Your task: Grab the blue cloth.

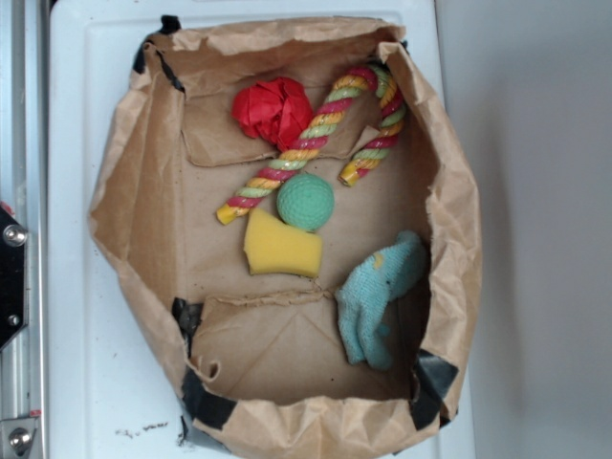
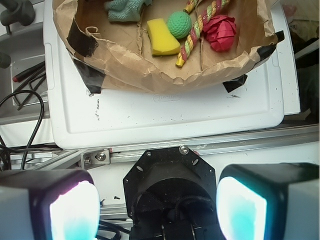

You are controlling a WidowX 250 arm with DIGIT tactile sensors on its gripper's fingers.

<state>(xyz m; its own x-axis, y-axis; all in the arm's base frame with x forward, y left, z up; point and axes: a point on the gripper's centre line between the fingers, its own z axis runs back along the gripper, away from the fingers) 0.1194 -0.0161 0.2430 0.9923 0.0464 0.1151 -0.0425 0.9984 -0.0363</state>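
In the paper bag (image 1: pixel 143 191), blue cloth (image 1: pixel 378 296) lies untouched against the right wall near the front corner. Gripper (image 2: pixel 157 210) sits well outside the bag, jaws spread, empty. Approach, descent and grasp all remain.

The blue cloth (image 1: pixel 379 297) is a small, elongated rag of light teal-blue woven fabric with a small yellow patch near its upper end. It lies crumpled and limp, running diagonally from upper right to lower left, with its lower end broader and lumpy. In the wrist view only one bunched end of it (image 2: pixel 126 9) shows at the top edge.
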